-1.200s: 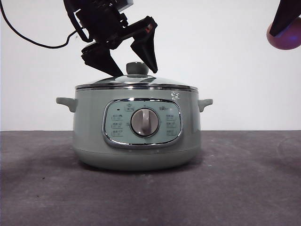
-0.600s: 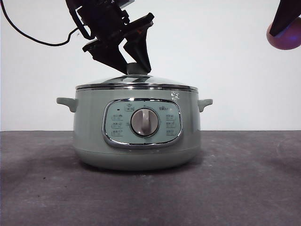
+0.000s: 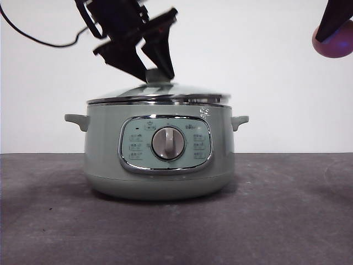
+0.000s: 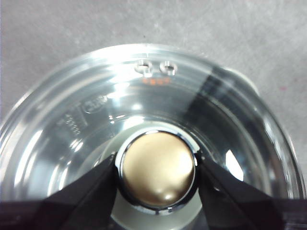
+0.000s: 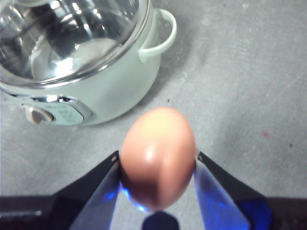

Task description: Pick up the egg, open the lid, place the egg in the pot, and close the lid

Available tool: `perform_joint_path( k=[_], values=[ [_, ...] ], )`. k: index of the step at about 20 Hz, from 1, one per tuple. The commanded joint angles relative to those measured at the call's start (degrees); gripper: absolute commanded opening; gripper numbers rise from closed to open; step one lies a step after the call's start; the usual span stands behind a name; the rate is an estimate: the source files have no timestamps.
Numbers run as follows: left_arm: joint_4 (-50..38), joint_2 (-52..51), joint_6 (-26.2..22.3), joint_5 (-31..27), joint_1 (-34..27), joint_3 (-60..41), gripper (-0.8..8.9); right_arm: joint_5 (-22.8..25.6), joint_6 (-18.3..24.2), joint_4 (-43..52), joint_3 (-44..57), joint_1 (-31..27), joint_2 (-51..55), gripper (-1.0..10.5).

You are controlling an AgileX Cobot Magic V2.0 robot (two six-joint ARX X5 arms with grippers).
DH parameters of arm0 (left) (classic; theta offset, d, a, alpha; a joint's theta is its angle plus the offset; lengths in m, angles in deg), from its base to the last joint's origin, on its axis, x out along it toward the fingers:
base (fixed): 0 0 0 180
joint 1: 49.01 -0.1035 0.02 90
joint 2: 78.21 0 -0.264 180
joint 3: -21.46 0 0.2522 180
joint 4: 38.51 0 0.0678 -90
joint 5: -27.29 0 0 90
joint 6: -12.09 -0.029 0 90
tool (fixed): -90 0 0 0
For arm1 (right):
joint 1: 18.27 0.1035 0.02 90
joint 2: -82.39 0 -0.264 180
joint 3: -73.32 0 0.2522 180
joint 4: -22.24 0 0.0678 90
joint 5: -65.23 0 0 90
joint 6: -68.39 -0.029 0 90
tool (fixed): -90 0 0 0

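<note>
Egg (image 5: 158,158) gripped in the right gripper (image 5: 157,165) beside the pot (image 3: 160,149); left gripper (image 4: 157,167) clamps the lid (image 4: 96,110) knob, lid not yet off

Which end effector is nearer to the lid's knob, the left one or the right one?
Left. The left end effector clamps the lid by its knob; the right end effector holds the egg off to the pot's side.

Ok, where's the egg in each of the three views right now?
Front view: the egg sits at the top right corner, partly hidden by a dark jaw.
Left wrist view: not in it.
Right wrist view: low centre, clamped in the right gripper.
Shared landmark: the pot, with its glass lid under the left gripper.
</note>
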Motion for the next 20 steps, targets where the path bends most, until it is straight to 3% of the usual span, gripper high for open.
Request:
perform_joint_path(
  k=[1,3,6,9,20],
  values=[
    [-0.7,-4.7,0.8,-0.1,-0.1,0.7,-0.08,-0.1,-0.3,2.1,0.0,0.1,-0.5,-0.2],
    [0.8,-8.1,0.8,-0.3,-0.1,0.7,-0.08,-0.5,-0.3,4.2,0.0,0.2,-1.2,-0.2],
    [4.3,-14.4,0.8,-0.5,-0.1,0.7,-0.08,-6.3,-0.3,10.0,-0.1,0.3,-4.3,-0.2],
    [8.3,-21.4,0.8,-0.9,-0.1,0.7,-0.08,-6.4,-0.3,13.6,-2.4,1.8,-10.5,-0.2],
    [23.3,-39.9,0.7,-5.2,-0.1,0.7,-0.08,-7.2,5.9,13.7,-31.3,9.7,-46.0,-0.2]
  ],
)
